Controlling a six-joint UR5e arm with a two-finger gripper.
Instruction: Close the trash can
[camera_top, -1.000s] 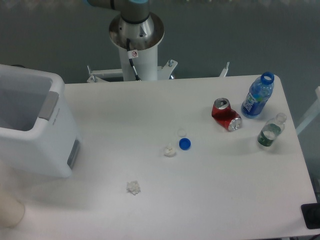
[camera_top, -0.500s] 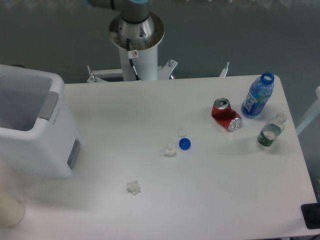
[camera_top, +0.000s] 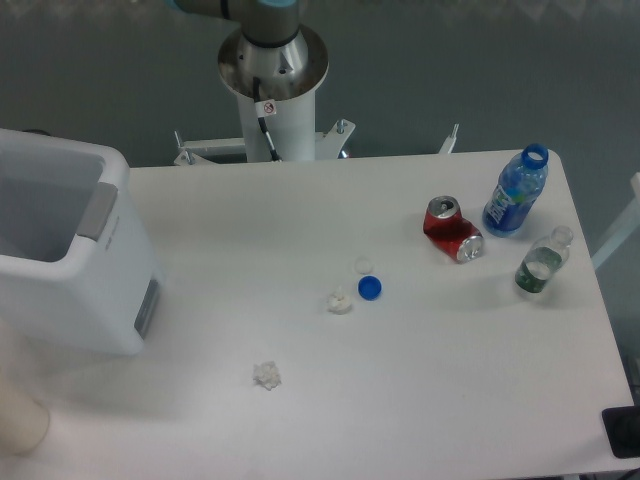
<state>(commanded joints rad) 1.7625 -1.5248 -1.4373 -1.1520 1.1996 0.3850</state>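
White table (camera_top: 300, 230): nothing has moved over the last second. Trash can (camera_top: 70, 255) sits at its left edge, top open, well apart from the red soda can (camera_top: 452, 230). Your gripper is out of view; closing not begun.

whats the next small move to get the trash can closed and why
Probably bring the end effector, now out of view, toward the trash can at the table's left edge. Its top stands open, the inside showing, and no lid can be seen in frame; only the arm's base shows.
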